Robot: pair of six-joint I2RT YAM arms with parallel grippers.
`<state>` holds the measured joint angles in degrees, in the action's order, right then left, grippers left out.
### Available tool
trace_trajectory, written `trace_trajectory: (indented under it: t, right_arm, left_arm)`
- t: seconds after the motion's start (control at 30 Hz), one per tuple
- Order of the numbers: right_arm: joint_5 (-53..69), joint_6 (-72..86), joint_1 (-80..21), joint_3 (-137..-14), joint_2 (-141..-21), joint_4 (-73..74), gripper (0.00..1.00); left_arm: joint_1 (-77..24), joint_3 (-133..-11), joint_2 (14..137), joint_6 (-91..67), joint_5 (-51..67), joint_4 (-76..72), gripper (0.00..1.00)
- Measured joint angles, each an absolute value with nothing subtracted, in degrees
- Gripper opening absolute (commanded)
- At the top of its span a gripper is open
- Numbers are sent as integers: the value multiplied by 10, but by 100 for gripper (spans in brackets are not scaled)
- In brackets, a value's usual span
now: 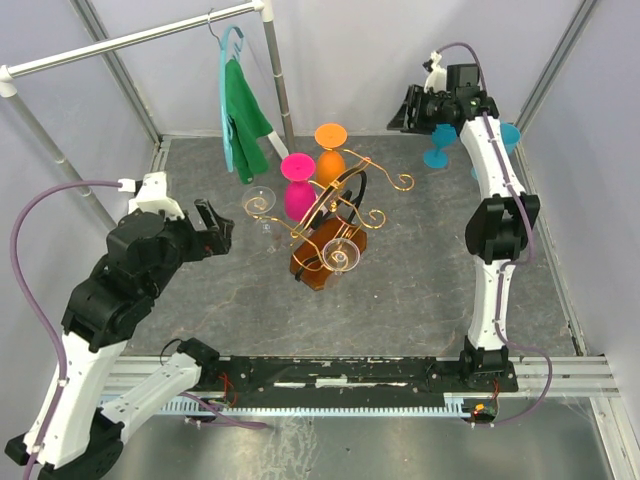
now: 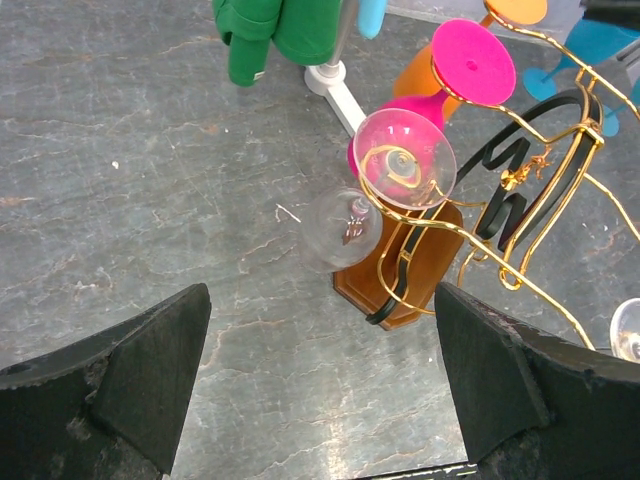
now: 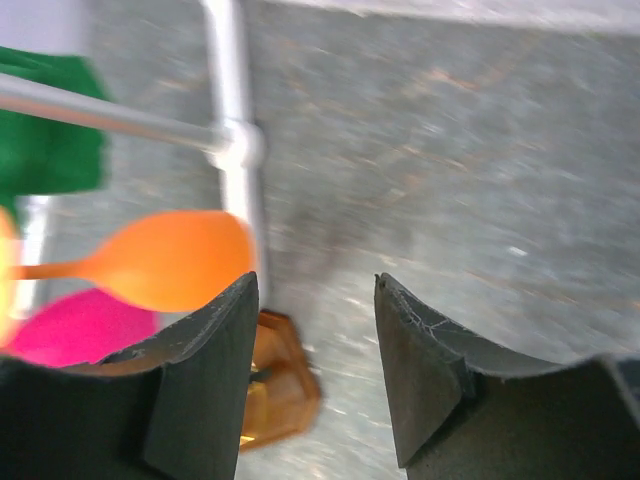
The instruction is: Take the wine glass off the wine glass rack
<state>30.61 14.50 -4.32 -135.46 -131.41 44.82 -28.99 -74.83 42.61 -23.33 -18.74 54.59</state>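
The wine glass rack (image 1: 335, 205) stands mid-table: gold curly wire, a black arched loop and an amber-brown base (image 1: 318, 266). A clear wine glass (image 1: 262, 205) hangs upside down on its left arm, and another clear one (image 1: 342, 255) hangs at the front. A pink glass (image 1: 297, 186) and an orange glass (image 1: 330, 152) hang at the back. My left gripper (image 1: 215, 232) is open and empty, left of the rack. In the left wrist view the clear glass (image 2: 345, 228) hangs ahead of my gripper (image 2: 320, 390), beside the base (image 2: 420, 275). My right gripper (image 1: 408, 108) is open and empty at the back right.
A grey clothes rail (image 1: 140, 38) with a green garment (image 1: 243, 115) on a teal hanger stands at the back left. Two blue glasses (image 1: 440, 145) stand at the back right. The right wrist view is blurred and shows the rail post (image 3: 235, 120) and the orange glass (image 3: 170, 258).
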Motion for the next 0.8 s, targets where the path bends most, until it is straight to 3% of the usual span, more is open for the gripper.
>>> trace_trajectory:
  t: [0.4,0.8]
  right_arm:
    - [502,437,-102,-1321,-1294,262,56]
    - [527,465,-134,-1296,-1294,232,56]
  left_arm:
    - [-290,-752,469,-240,-157,530,99]
    - [-290,-752,463,-240,-149,528,99]
